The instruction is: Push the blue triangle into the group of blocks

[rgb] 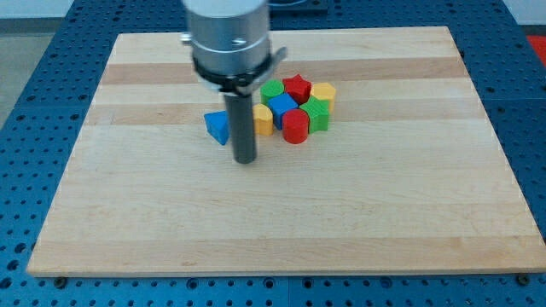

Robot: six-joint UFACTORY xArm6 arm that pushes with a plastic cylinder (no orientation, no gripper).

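Wooden table lay on a blue pegboard. With no claw fitted, my tip stood just beside the blue triangle, on its right, between it and the clustered group of blocks.

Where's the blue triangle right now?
The blue triangle lies left of centre in the view, just left of my tip and rod, with the yellow block at the group's left edge nearest.

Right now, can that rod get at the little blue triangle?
Probably yes. My tip rests just right of and below the blue triangle, with nothing between them. But pushing it into the group needs my tip on its left side.
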